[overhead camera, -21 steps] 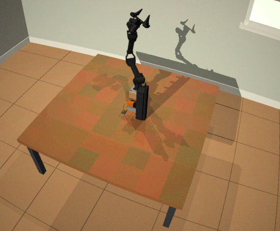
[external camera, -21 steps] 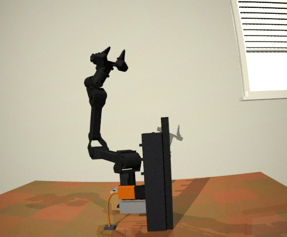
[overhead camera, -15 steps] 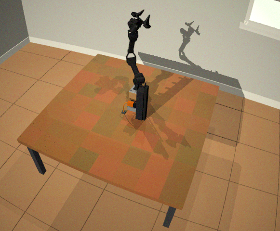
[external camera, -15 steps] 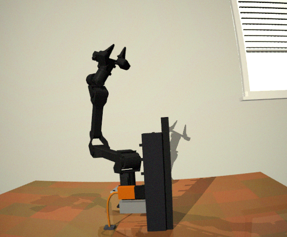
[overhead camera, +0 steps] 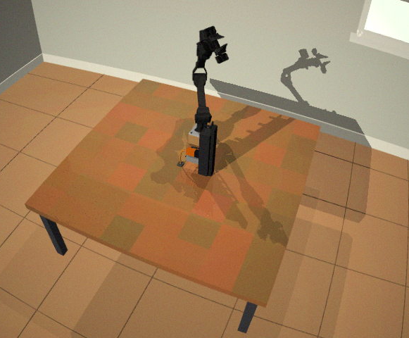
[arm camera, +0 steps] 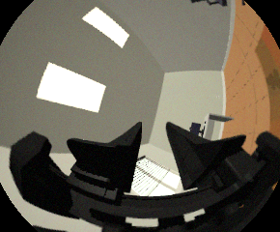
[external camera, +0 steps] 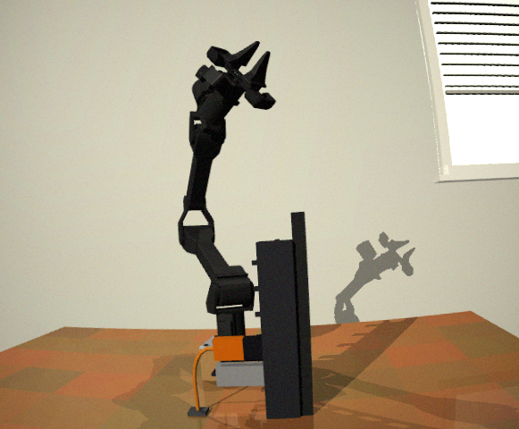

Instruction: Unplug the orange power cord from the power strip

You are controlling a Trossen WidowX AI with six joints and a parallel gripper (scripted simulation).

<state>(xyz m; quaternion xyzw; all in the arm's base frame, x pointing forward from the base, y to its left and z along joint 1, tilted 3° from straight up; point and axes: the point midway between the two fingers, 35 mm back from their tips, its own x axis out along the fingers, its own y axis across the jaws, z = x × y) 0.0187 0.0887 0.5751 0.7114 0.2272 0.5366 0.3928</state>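
The orange plug [overhead camera: 190, 151] [external camera: 228, 348] has a black front part [external camera: 252, 348] that meets the left face of the upright dark power strip [overhead camera: 205, 153] [external camera: 278, 323], low down. No gap shows there; the prongs cannot be seen. The orange cord [overhead camera: 180, 157] [external camera: 196, 378] bends down from the plug's rear to a small dark base [overhead camera: 180, 164] [external camera: 197, 411] on the table. My gripper [overhead camera: 224, 40] [external camera: 263, 47] [arm camera: 154, 125] is partly open and empty, high above the strip and plug and well away from them. Its fingers point up and to the right in the exterior view.
A light grey block [overhead camera: 191, 159] [external camera: 238, 374] sits directly under the plug. Small dark pegs stick out of the strip's left face above the plug. My arm [overhead camera: 201, 94] [external camera: 200, 180] rises from just behind the strip. A taller dark panel [external camera: 302, 323] backs the strip.
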